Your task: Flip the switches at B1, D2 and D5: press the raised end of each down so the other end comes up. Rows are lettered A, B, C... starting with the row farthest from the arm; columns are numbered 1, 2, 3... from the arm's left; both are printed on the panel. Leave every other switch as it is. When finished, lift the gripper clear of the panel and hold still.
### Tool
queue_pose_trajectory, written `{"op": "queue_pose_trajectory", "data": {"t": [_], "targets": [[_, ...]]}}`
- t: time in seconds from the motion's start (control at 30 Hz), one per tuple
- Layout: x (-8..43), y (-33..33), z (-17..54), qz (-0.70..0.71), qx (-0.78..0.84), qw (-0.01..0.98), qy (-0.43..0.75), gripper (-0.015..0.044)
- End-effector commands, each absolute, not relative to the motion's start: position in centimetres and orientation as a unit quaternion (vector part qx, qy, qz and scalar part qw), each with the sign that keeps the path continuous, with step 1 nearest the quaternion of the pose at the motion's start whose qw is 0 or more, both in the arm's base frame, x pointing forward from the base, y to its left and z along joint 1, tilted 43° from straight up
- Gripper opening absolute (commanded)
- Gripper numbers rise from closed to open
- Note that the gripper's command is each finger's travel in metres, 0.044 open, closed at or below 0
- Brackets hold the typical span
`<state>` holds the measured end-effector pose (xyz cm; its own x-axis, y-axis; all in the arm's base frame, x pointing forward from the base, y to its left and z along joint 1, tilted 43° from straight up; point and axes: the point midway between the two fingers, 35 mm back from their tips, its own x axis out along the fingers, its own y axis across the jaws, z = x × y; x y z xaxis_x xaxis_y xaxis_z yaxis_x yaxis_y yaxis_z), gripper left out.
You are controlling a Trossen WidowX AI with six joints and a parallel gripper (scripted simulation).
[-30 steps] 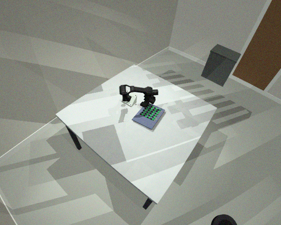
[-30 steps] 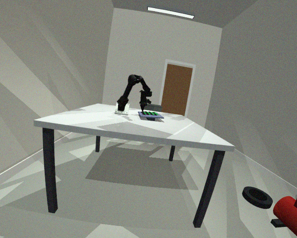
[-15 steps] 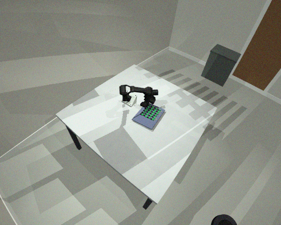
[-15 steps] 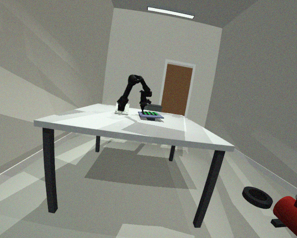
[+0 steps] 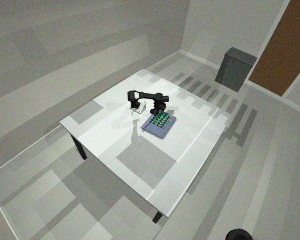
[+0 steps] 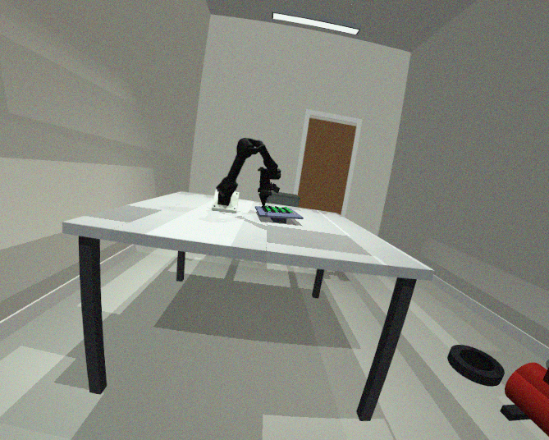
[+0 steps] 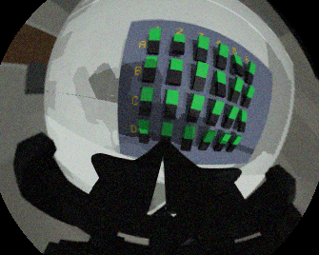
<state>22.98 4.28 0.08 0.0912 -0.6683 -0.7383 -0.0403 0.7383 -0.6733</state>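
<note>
Blue-grey switch panel (image 5: 158, 125) lying flat on the white table (image 5: 134, 165), just right of centre in the top view, slightly below mid-frame. Rows of black rocker switches (image 5: 161, 120) with green ends across its upper half; lower strip of the panel bare. In the wrist view, panel (image 7: 258, 140) filling the upper right of the frame, row letters in yellow down its left edge, column numbers along the top, too blurred to read with confidence. Switches (image 7: 197, 105) in a grid, each showing a green face; which end of any one stands raised cannot be told at this size.

Gripper (image 7: 162, 146) at the lower centre of the wrist view, fingers clenched together into a single point, nothing between them. Tip pointing at the bottom row of the panel, near its second column from the left; touching or just above cannot be told. In the exterior view, gripper (image 6: 263, 202) pointing straight down over the far-left part of the panel (image 6: 279, 213), centre of frame.

Arm (image 5: 150, 96) black, folded in an arch, rising from a white base block (image 5: 139, 107) just up and left of the panel in the top view.

Farther out: dark grey bin (image 5: 235, 68) on the floor at upper right, brown door (image 5: 281, 49) beyond it at the right edge. In the exterior view, black tyre (image 6: 475, 364) and red cylinder (image 6: 534, 397) on the floor at lower right, ceiling light strip (image 6: 315, 23) at top.
</note>
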Motion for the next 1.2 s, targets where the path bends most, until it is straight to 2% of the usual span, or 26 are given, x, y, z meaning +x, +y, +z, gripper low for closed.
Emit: {"op": "queue_pose_trajectory", "data": {"t": [0.0,0.77,1.0,1.17], "targets": [[22.9,4.0,0.0,-0.23,-0.284,0.682,0.634,0.0],[22.9,3.8,-0.2,-0.23,-0.284,0.682,0.634,0.0],[22.6,8.2,4.4,-0.232,-0.28,0.674,0.643,0.0],[22.7,8.2,4.8,-0.232,-0.28,0.673,0.643,0.0]]}}
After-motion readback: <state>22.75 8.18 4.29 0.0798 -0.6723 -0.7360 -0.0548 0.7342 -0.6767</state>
